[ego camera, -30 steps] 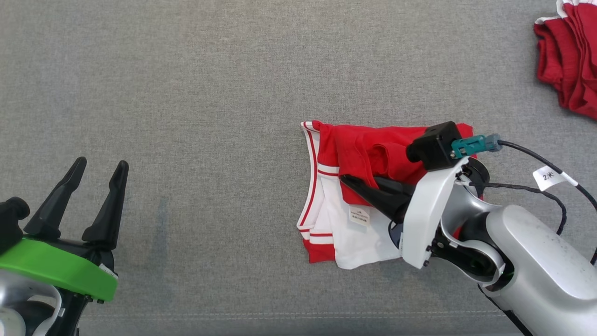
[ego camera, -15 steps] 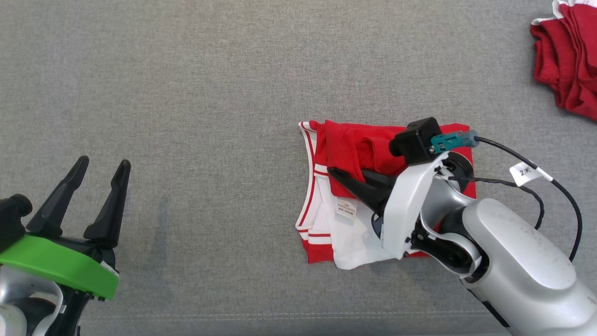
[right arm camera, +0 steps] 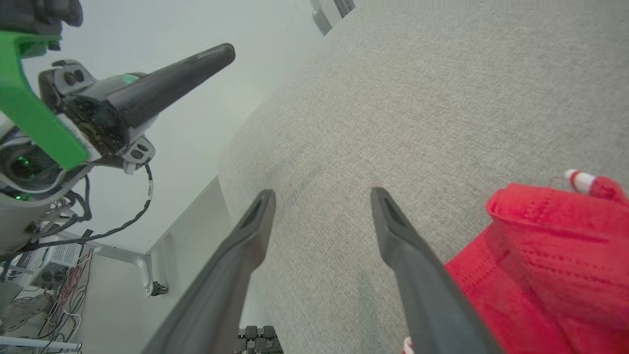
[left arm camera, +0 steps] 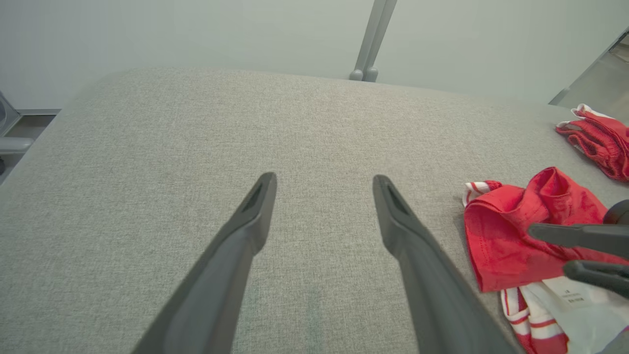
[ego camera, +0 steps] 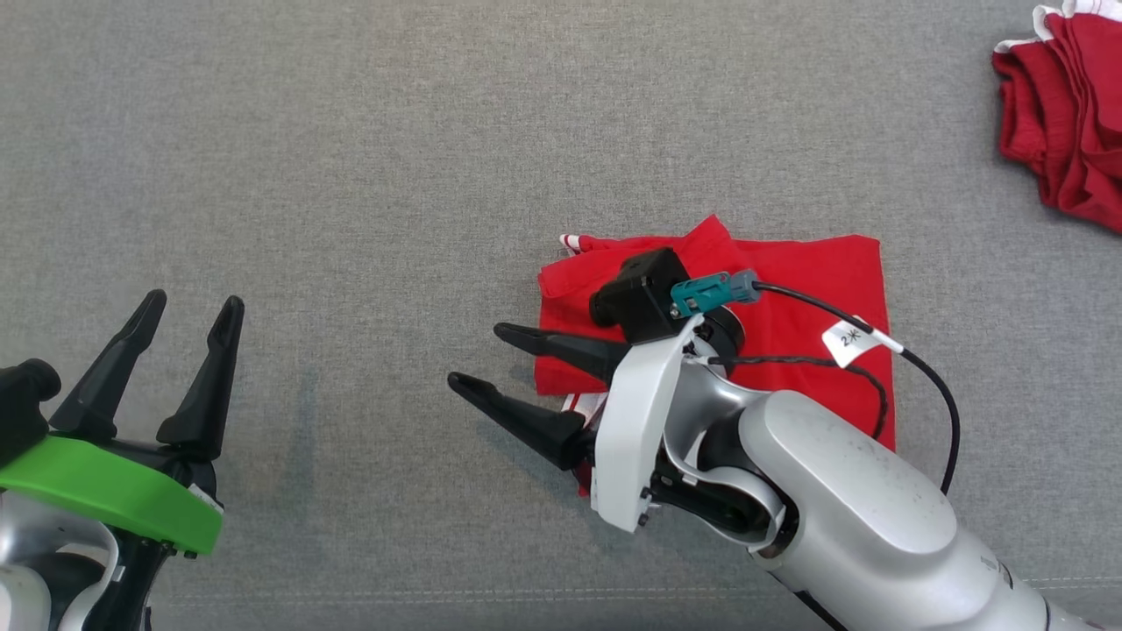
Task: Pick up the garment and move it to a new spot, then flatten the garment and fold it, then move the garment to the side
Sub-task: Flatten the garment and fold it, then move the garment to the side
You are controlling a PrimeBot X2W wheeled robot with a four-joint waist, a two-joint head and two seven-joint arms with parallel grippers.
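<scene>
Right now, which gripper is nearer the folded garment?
Right. The right gripper is open at the garment's left edge; the left gripper sits well off to its left.

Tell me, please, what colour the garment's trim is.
The trim is white with red stripes; left wrist view shows it best.

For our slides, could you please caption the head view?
Right pincer open at the left edge of the red garment on the grey surface; left pincer open, well apart.

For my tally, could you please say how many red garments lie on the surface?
2: the folded garment at centre beneath the right arm, and a crumpled heap at the far right edge, which may hide more.
</scene>
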